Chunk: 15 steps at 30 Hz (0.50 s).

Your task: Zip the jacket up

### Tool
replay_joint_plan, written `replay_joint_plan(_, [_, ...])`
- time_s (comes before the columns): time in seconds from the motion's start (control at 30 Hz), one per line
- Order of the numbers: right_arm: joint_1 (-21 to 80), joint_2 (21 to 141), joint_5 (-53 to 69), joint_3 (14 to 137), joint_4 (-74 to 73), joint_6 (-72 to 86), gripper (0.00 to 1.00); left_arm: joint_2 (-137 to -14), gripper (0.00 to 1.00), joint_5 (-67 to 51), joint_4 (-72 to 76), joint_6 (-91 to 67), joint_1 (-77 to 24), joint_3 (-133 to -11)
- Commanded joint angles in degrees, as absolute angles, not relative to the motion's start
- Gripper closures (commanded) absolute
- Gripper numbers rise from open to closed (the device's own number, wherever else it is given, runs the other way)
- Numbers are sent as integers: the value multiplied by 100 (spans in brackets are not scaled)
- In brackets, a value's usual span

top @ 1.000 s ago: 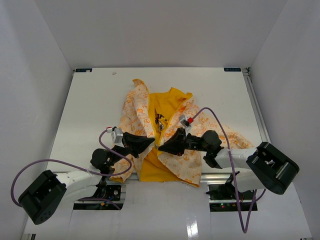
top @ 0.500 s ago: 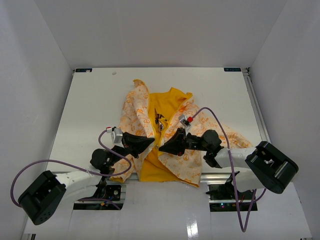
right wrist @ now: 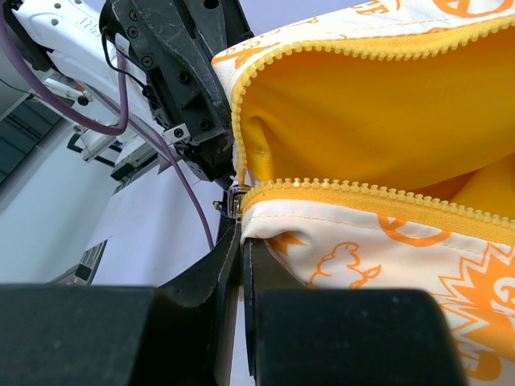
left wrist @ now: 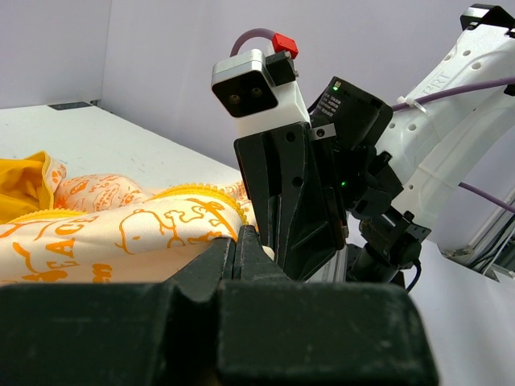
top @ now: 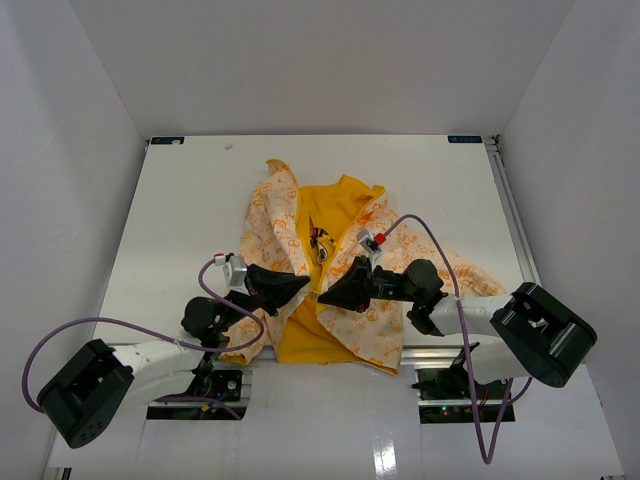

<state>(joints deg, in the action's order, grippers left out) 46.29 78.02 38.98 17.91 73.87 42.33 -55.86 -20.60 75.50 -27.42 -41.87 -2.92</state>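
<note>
The jacket (top: 300, 215) lies open in the middle of the table, cream with orange print and yellow lining showing. My left gripper (top: 298, 284) is shut on the jacket's left front edge near the hem; in the left wrist view its tips (left wrist: 245, 238) pinch the cream fabric (left wrist: 121, 229). My right gripper (top: 325, 295) faces it closely and is shut on the right front edge. In the right wrist view its tips (right wrist: 240, 235) sit just under the metal zipper slider (right wrist: 235, 199) at the bottom of the yellow zipper teeth (right wrist: 362, 193).
White walls close in the table on three sides. The arm bases and purple cables (top: 120, 325) lie along the near edge. In each wrist view the other gripper fills the space straight ahead, the right one (left wrist: 298, 193) and the left one (right wrist: 181, 72).
</note>
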Motion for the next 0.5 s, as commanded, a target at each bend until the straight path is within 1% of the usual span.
replay_joint_plan(0.0, [4614, 7649, 3984, 1960, 10373, 4307, 92, -5616, 100, -2186, 10430, -2698, -4228, 264])
replay_joint_plan(0.47, [4548, 7625, 3964, 2037, 10365, 4401, 92, -5675, 100, -2300, 10426, -2769, -4236, 235])
